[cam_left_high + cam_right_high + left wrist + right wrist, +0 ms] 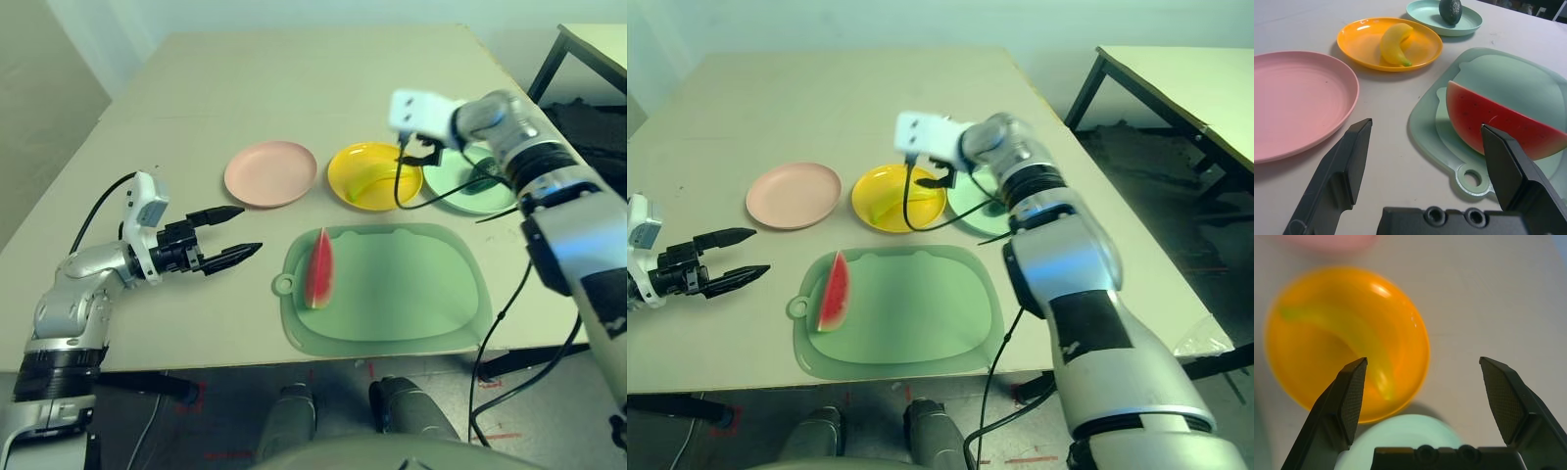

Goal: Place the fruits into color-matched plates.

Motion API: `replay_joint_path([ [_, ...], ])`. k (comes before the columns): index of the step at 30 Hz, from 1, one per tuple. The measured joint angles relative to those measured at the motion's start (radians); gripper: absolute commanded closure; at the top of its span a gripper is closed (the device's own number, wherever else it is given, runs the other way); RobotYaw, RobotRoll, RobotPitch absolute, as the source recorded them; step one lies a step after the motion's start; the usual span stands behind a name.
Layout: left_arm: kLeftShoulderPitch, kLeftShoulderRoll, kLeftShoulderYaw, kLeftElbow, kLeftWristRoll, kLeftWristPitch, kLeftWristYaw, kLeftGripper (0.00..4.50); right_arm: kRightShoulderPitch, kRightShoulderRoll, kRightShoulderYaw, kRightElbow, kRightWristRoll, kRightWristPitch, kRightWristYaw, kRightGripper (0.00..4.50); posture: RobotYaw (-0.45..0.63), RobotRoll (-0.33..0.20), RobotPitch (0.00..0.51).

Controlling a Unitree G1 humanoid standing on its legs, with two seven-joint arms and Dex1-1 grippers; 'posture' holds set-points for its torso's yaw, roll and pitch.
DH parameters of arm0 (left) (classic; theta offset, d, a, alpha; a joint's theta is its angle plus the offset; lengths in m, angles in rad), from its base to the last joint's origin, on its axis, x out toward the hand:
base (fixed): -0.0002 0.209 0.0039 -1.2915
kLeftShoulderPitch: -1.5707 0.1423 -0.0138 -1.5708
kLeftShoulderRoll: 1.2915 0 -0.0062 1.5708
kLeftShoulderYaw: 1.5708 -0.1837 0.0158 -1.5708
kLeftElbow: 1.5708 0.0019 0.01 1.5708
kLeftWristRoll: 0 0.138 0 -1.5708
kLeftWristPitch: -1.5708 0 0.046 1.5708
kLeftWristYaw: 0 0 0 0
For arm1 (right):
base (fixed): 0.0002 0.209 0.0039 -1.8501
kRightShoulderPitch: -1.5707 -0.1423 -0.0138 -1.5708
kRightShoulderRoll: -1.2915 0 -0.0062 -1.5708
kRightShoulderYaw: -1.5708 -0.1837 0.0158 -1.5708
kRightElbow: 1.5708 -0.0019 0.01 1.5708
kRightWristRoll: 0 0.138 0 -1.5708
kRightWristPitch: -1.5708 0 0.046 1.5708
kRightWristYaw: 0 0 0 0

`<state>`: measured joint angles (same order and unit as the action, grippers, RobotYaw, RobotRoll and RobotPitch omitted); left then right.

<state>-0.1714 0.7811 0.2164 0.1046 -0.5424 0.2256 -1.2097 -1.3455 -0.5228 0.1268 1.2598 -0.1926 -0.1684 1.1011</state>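
1. Plainly, the banana (1395, 43) lay in the yellow plate (1422, 49), and the avocado (1450, 10) sat in the mint green plate (1471, 22) beside it.
2. Meanwhile the watermelon wedge (319, 267) was on the green mat (411, 289), near the end with the ring tab, rind down.
3. Nothing lay in the pink plate (270, 173), which stood at the robot's left of the yellow one.
4. Over at the left, the left gripper (233, 237) hung low above the table (294, 88), pointing toward the mat, its fingers spread wide and holding nothing.
5. Farther back, the right gripper (416, 147) hovered above the gap between the yellow and mint plates; its fingers (1349, 396) stood wide apart with nothing between them.
6. A black cable (411, 191) looped down from that wrist over the yellow plate's rim.
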Motion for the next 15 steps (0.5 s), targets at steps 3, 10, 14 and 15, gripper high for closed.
replay_joint_path([
  [3,0.000,-0.002,-0.001,0.026,0.015,-0.034,-0.015,0.00,0.131,-0.076,-0.131,-0.124,0.156,0.156,0.127,0.01,-0.05,0.000,0.080],
  [10,-0.035,-0.009,-0.014,0.095,0.039,-0.080,-0.042,0.00,0.648,-0.123,-0.322,-0.589,0.460,0.453,0.238,0.01,-0.08,0.000,0.069],
  [14,-0.052,-0.014,-0.024,0.120,0.052,-0.094,-0.054,0.00,0.827,-0.110,-0.415,-0.636,0.588,0.465,0.267,0.01,-0.08,0.000,0.066],
  [15,-0.054,-0.014,-0.025,0.125,0.055,-0.096,-0.056,0.00,0.852,-0.110,-0.419,-0.632,0.596,0.443,0.284,0.01,-0.08,0.000,0.066],
])
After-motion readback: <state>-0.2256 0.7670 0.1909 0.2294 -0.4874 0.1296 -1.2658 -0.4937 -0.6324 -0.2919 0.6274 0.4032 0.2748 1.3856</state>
